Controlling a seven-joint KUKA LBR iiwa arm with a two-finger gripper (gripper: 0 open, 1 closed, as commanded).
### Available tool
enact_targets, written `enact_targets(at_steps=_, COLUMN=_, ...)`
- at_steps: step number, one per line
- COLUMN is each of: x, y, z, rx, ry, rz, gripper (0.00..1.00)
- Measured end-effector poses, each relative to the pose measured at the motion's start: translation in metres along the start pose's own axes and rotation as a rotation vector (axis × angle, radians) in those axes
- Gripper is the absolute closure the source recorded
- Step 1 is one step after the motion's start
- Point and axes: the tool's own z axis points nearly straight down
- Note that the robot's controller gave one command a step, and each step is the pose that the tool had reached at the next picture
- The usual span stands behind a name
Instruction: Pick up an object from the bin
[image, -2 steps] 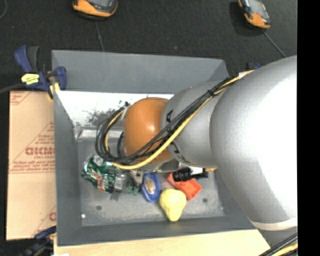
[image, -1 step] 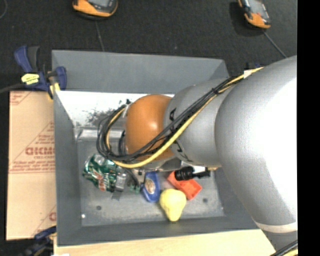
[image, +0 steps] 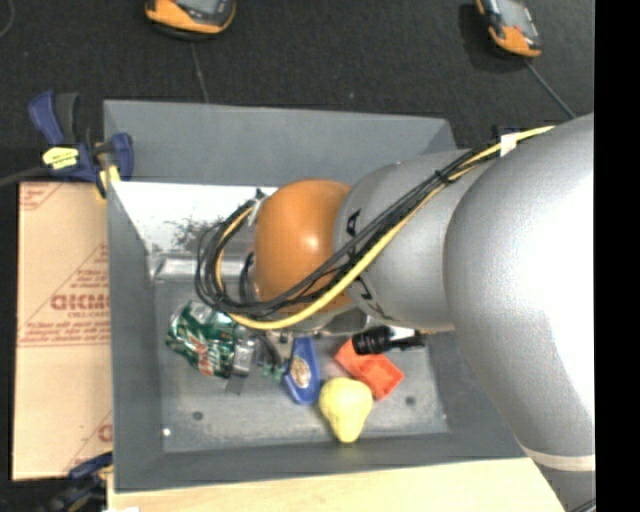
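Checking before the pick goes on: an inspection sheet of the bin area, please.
surface: grey metal bin, dark specks on its far wall.
job's things: crumpled green can, blue piece, orange block, yellow pear shape, black tube, clustered on the floor.
clutter: nothing seen.
hand: low beside the green can, under the orange wrist cover; open or shut cannot be told.
cables: black and yellow cables loop off the wrist above the can.
surroundings: two orange-and-black devices beyond the bin.

Red lettering on the brown board left of the bin can be partly read.
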Motion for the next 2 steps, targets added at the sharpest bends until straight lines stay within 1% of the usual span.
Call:
enact_targets(at_steps=1, x=0.0, y=0.0, z=-0.005, rx=-0.002, ry=-0.002, rz=0.0, gripper=1.0)
enact_targets(at_steps=2, x=0.0, y=-0.001, z=-0.017, rx=0.0, ry=0.001, rz=0.0, gripper=1.0)
